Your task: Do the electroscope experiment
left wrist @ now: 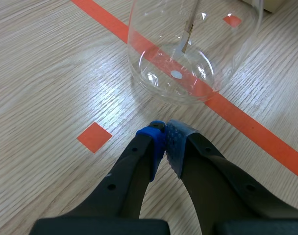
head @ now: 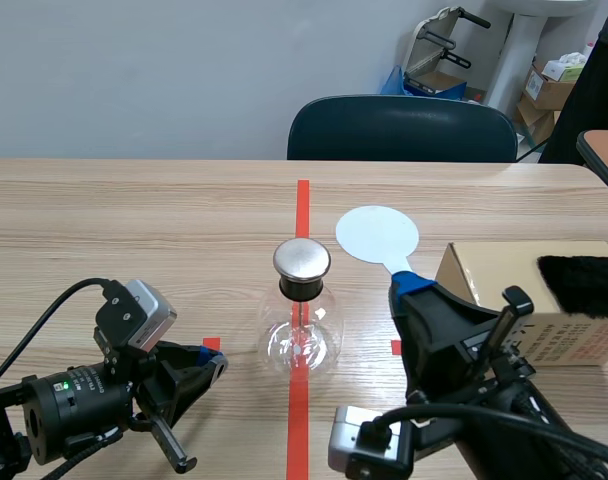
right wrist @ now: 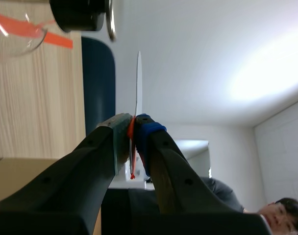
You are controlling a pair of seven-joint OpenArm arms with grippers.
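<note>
You have a dark blue padded chair (head: 402,128) behind the light wooden table (head: 134,220). A brown cardboard box (head: 484,268) sits on the table's right side.

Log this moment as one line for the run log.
left gripper: shut, empty, beside flask | right gripper: shut on disc paddle, raised near metal cap, not touching | flask: upright on tape

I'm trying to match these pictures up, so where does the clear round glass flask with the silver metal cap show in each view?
Scene view: the clear glass flask stands mid-table on the orange-red tape line.
Left wrist view: its bulb sits ahead of the shut left gripper.
Right wrist view: its black neck, cap and part of its bulb show, ahead of the right gripper and the thin white disc it holds.
Shared landmark: the tape line under the flask.
</note>
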